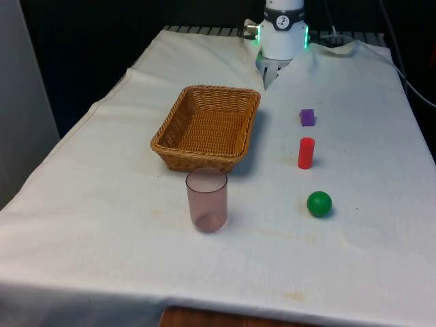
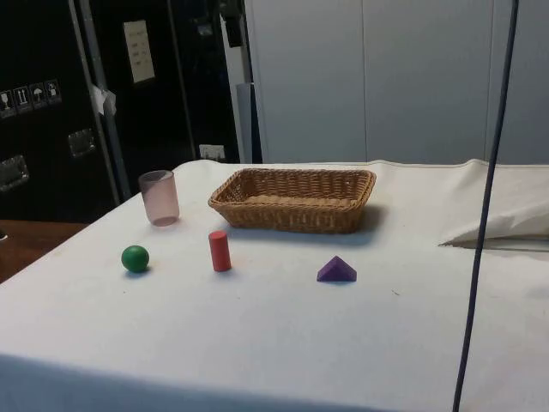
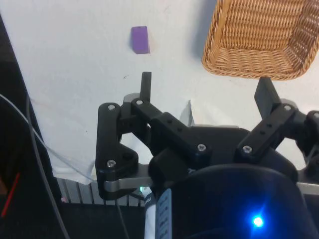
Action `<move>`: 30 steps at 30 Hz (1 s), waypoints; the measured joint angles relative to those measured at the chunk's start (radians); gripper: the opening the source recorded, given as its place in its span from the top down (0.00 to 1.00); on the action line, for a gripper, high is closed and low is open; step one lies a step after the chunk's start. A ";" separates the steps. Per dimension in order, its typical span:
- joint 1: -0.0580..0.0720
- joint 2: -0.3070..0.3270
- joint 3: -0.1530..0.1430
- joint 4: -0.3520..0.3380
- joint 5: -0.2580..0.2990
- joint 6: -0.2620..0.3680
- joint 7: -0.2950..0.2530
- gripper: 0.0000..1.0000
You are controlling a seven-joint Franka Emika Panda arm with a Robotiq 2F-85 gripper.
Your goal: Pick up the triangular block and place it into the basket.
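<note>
A small purple triangular block (image 1: 307, 117) (image 2: 336, 270) (image 3: 140, 39) lies on the white cloth, to the front view's right of a woven wicker basket (image 1: 197, 158) (image 2: 292, 215) (image 3: 249, 69). The basket holds nothing that I can see. My gripper (image 1: 270, 76) (image 3: 205, 92) hangs high above the middle of the table. Its fingers (image 3: 145, 85) stand wide apart with nothing between them. In the wrist view the block sits ahead of one finger and the basket ahead of the other.
A red cylinder (image 1: 306, 152) (image 2: 220, 251) and a green ball (image 1: 319, 204) (image 2: 135, 258) stand in a row nearer the camera than the block. A pink translucent cup (image 1: 206, 199) (image 2: 159, 197) stands before the basket. A dark cable (image 2: 485, 215) hangs in the side view.
</note>
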 measured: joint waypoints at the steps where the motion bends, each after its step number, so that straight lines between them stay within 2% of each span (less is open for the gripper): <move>1: 0.000 0.003 0.001 0.002 0.000 0.001 0.005 0.00; 10: 0.002 0.002 0.023 -0.009 -0.001 -0.003 0.044 0.00; 18: 0.004 -0.062 0.040 -0.092 -0.011 0.010 0.075 0.00; 30: 0.005 -0.118 0.076 -0.226 -0.025 0.097 0.135 0.00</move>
